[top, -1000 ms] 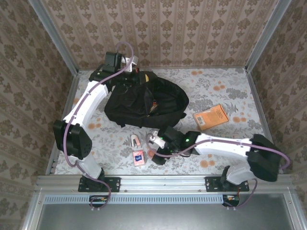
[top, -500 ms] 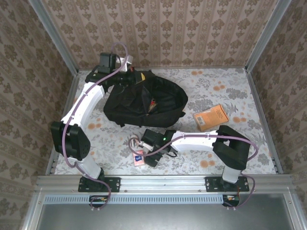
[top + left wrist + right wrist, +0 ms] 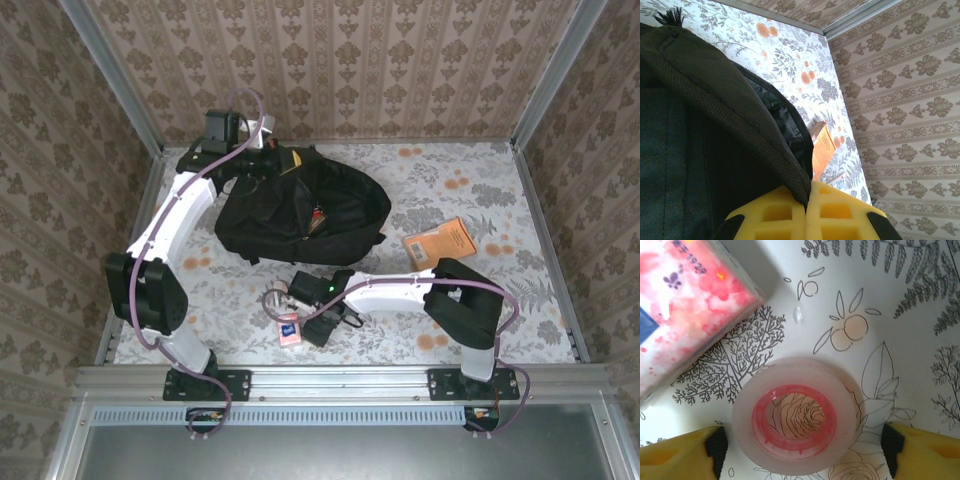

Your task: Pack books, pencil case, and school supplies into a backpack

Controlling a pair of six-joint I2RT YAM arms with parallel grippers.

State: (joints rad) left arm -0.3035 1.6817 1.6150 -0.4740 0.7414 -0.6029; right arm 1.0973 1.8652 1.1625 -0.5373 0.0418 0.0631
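Note:
The black backpack (image 3: 300, 210) lies at the back left of the table with its top opening gaping. My left gripper (image 3: 262, 150) is shut on the backpack's fabric rim (image 3: 765, 135), pinched between its yellow fingers (image 3: 840, 215). An orange book (image 3: 440, 243) lies flat to the backpack's right, also visible as the book (image 3: 821, 150) past the rim. My right gripper (image 3: 800, 442) is open, low over the table, straddling a pink tape roll (image 3: 797, 415) that lies flat, with a small gap at each pad. A pink card with a blue square (image 3: 690, 305) lies just beside the roll.
The pink card (image 3: 289, 329) and a small pink-white piece (image 3: 277, 296) lie near the front left, close to my right gripper's head (image 3: 308, 298). Metal rails and patterned walls fence the floral table (image 3: 480, 190). The right arm stretches across the front of the table.
The right arm has swung left and come down over the tape roll, and its jaws have narrowed a little. The left arm pulled the backpack's rim slightly left, then held.

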